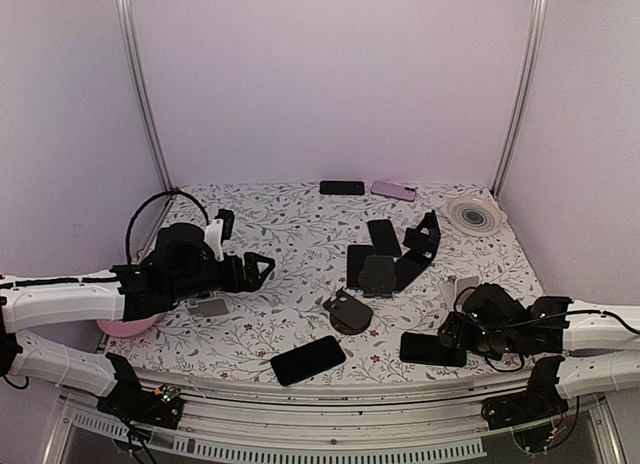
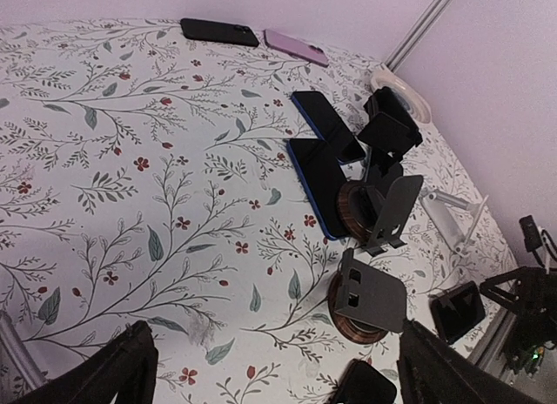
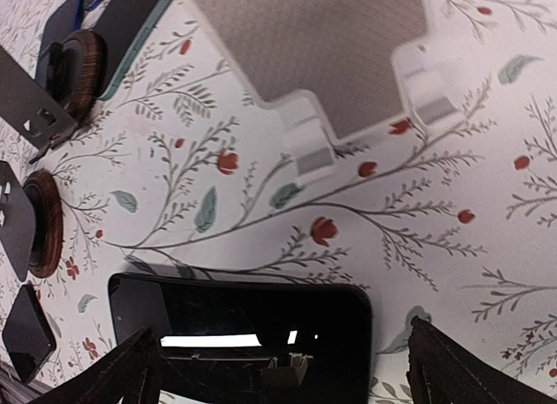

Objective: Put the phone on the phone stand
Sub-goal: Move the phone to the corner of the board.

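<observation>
A black phone (image 3: 239,321) lies flat near the table's front right, also in the top view (image 1: 432,349). My right gripper (image 3: 287,369) is open, low over it, one finger over the phone and the other past its right end; in the top view it sits at the phone's right end (image 1: 452,332). A dark metal phone stand on a round wooden base (image 2: 370,295) stands mid-table (image 1: 347,310). My left gripper (image 2: 274,378) is open and empty, above the table left of that stand (image 1: 256,269).
A second wooden-base stand (image 2: 383,208), a black folding stand (image 1: 425,239) and a white stand (image 3: 322,47) are nearby. Other phones lie at the front (image 1: 308,359), mid-table (image 2: 318,182) and the back (image 1: 342,187), one pink (image 1: 393,190). A pink bowl (image 1: 128,327) sits left.
</observation>
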`<state>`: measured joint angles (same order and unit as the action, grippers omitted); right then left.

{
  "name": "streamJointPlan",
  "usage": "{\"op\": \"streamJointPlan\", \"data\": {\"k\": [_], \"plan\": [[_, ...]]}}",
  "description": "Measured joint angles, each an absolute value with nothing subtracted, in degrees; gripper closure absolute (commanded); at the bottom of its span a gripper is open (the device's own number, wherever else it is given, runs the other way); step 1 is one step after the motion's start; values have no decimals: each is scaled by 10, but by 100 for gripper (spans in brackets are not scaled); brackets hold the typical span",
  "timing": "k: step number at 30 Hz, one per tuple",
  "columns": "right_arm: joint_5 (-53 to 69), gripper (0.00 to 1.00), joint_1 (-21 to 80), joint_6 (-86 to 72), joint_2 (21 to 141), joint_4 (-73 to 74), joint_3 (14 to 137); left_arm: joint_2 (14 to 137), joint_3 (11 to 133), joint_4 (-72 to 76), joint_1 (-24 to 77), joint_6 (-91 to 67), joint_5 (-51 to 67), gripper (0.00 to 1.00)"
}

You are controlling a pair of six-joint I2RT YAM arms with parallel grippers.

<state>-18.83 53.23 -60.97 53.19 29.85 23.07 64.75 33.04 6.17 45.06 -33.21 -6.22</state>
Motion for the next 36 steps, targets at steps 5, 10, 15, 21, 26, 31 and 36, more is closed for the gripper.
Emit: {"op": "streamJointPlan", "data": {"k": [5,10,15,21,26,31,36], "plan": [[-187,1,532,-675,491,344,203,647,330,65,451,-332,-62,3],[-167,1,532,-692,490,328,197,647,330,66,451,-332,-62,3],[-129,1,533,-683,544,253,196,647,330,66,451,-332,-62,3],[-107,1,582,-696,580,167,197,647,329,67,451,-332,-62,3],[-93,1,663,-726,653,156,247,647,329,67,451,-332,-62,3],[-135,1,666,-698,671,201,287,646,329,67,451,-332,-62,3],[-152,1,656,-560,690,210,323,642,329,67,451,-330,-62,3]]}}
